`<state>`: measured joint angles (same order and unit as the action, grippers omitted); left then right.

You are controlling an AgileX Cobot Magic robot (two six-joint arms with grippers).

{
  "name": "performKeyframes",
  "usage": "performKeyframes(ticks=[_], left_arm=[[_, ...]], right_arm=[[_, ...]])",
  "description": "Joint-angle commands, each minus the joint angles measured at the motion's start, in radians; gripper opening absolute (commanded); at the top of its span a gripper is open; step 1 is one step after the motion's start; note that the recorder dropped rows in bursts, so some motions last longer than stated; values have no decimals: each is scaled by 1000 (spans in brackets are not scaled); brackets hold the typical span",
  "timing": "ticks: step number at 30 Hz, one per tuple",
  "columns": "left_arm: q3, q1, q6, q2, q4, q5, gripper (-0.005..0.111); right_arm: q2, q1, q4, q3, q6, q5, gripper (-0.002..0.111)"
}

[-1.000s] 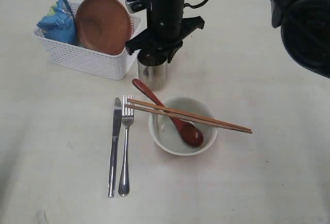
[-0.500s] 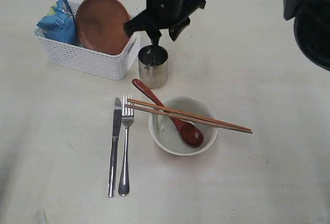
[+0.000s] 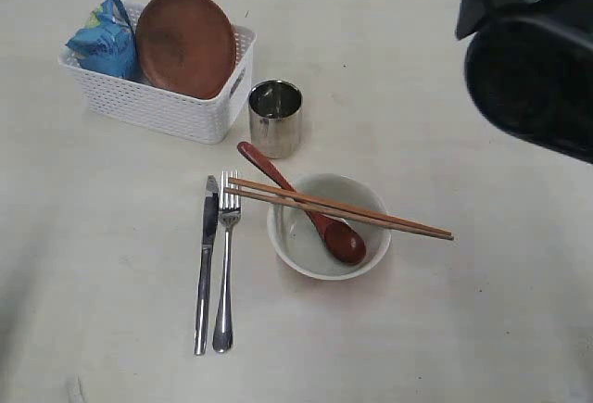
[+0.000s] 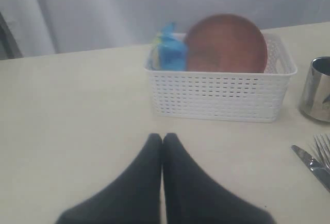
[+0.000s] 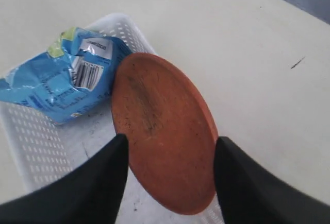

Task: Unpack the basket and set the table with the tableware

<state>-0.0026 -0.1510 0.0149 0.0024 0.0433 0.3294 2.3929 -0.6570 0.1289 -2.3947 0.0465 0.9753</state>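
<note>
- The plate, the one piece of tableware not yet out, stands on edge in the basket. It is directly below the right gripper and ahead of its fingertips, apart from them.
- The plate is round, so what matters is its plane. It leans tilted, with its broad face turned partly up toward the gripper, and its upper rim is the nearest part.
- In the right wrist view the two fingers frame the plate across its full width, not across its thin edge. I judge the jaws would need to line up with the rim to pinch through the thickness.
- The blue snack bag sits just beside the plate in the same basket, to one side of the finger line. It may be touching the plate, and a descent should stay off it.
- The right gripper is part open, holds nothing and touches nothing.
- The left gripper has its fingertips pressed together and is empty. It sits well above the table, with the basket ahead of it and well apart, so the right arm is clearly nearer.
- The cup, bowl, spoon, chopsticks, knife and fork are already laid out on the table, away from both grippers.
</note>
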Motion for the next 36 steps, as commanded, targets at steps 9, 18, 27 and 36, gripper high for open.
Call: performKeyframes(ticks=[9,18,27,36], left_arm=[[3,2,-4,-2,1,-10,0],[3,2,-4,-2,1,-10,0],[3,2,-4,-2,1,-10,0],[3,2,-4,-2,1,-10,0]], right_arm=[[132,2,-35,-125,82,21,48],[158,2,7,-125,70,87,48],[176,1,3,-125,29,118,48],[170,1,20,-129,57,226,48]])
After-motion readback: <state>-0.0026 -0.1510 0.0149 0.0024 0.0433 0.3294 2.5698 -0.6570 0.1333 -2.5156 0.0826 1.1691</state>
